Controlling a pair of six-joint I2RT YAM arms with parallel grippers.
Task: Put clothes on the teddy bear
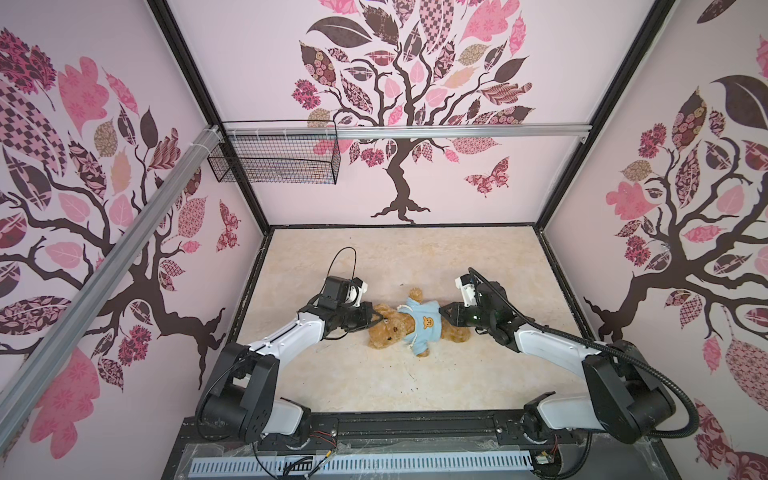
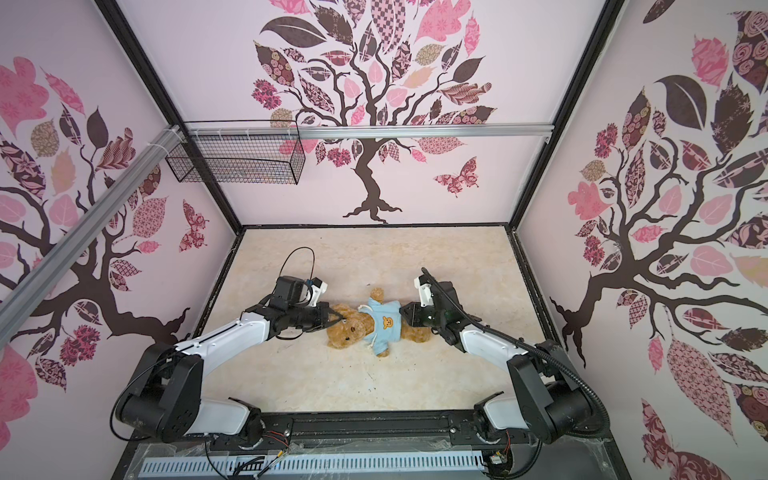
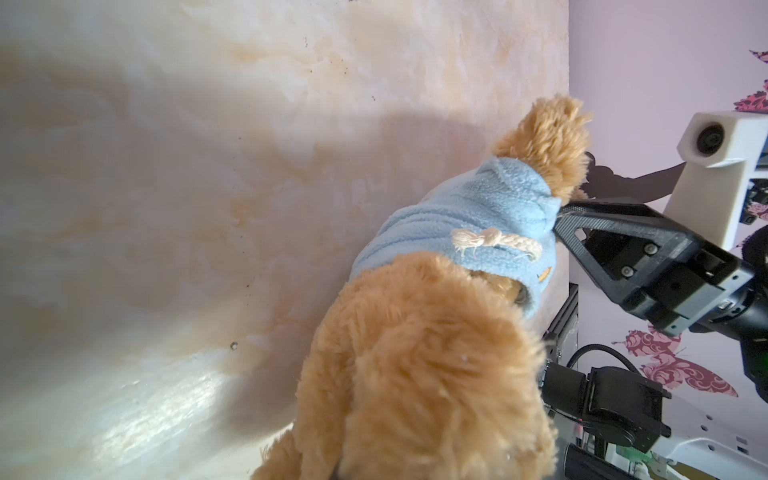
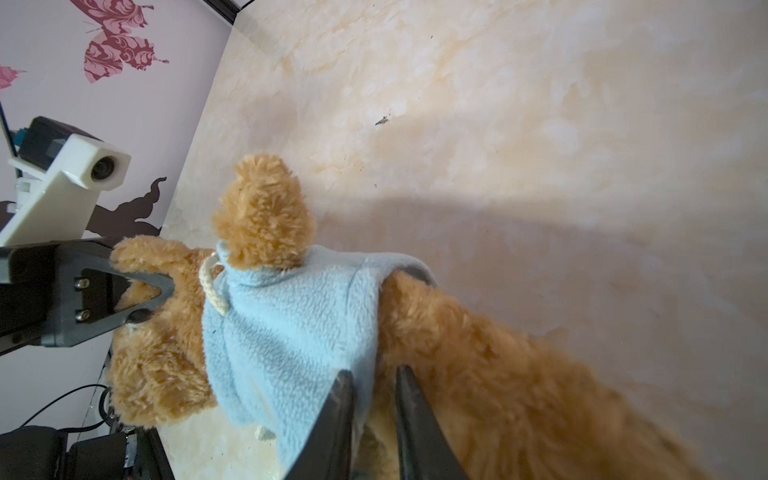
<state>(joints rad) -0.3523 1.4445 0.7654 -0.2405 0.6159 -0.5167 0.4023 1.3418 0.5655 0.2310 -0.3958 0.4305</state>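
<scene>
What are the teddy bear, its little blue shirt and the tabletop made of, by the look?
The teddy bear looks plush, likely synthetic: long, curly golden-brown pile. The shirt looks like light-blue fleece, matte with a nubbly nap; its drawstring looks like braided cotton, frayed at the end. The tabletop is a smooth, marble-patterned cream surface with a slight sheen, perhaps printed film.

Pale pink walls (image 1: 311,203) are carrying a brown tree decal (image 1: 401,183) with pink patterned leaves and a butterfly (image 1: 487,178). A black wire basket (image 1: 274,156) is hanging from an aluminium rail (image 1: 457,132) at upper left. Below, a cream marbled worktop (image 1: 415,257) is catching soft light.
</scene>
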